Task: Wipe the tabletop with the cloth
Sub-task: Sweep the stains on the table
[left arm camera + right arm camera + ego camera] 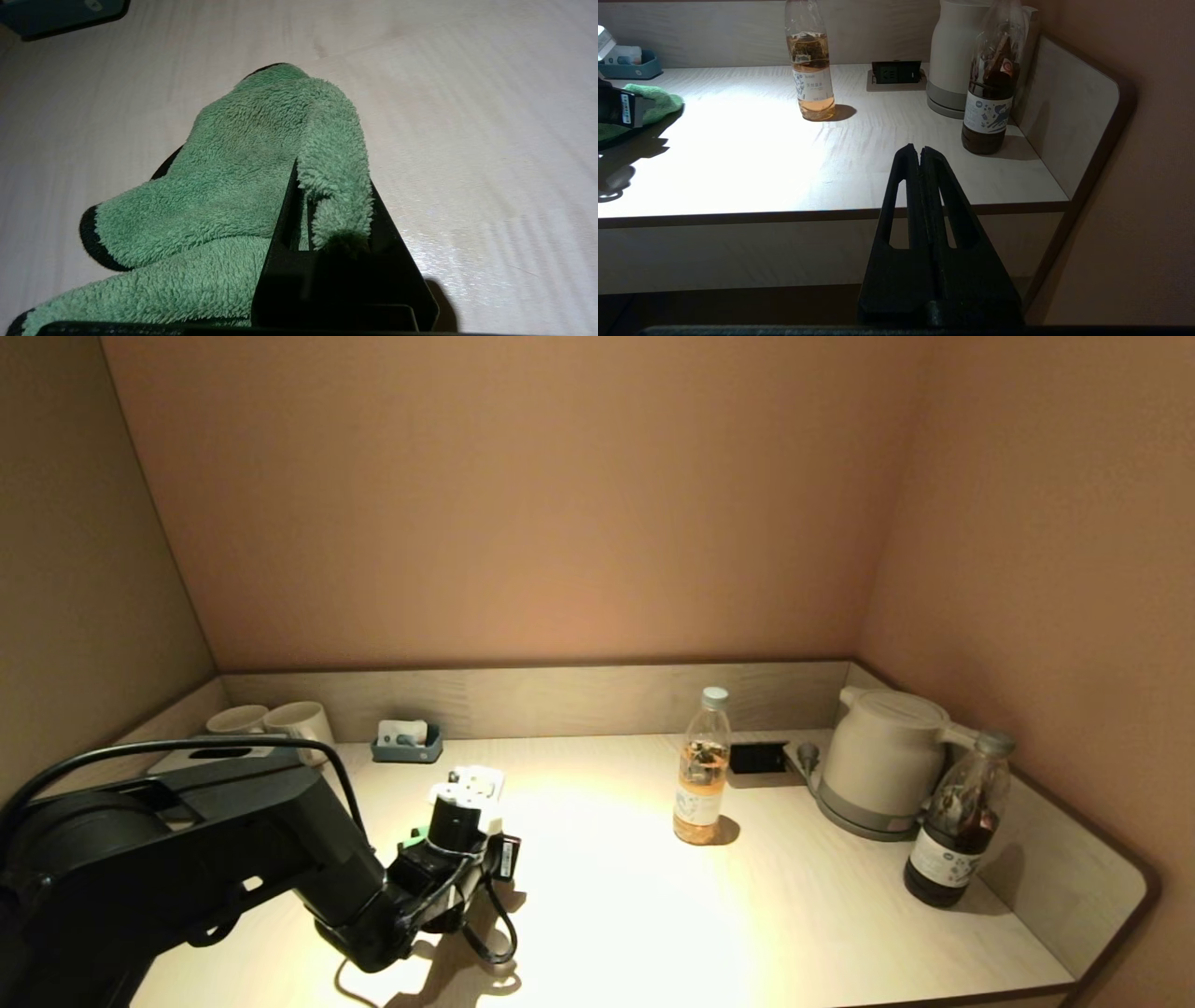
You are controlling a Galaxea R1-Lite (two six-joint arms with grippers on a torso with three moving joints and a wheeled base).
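Note:
The green fluffy cloth (233,186) lies bunched on the pale wooden tabletop (467,116) near its left side. My left gripper (327,186) is shut on the cloth, and a fold of it drapes over the black fingers. In the head view the left arm (280,840) reaches in from the lower left, and only a green scrap of cloth (412,841) shows beside the wrist. The cloth also shows in the right wrist view (658,102). My right gripper (920,150) is shut and empty, parked higher than the tabletop, out of the head view.
A clear bottle of orange drink (701,770) stands mid-table. A white kettle (882,761), a dark bottle (957,821) and a socket (757,757) are at the back right. Two mugs (271,721) and a small tray (407,743) are at the back left. Walls enclose three sides.

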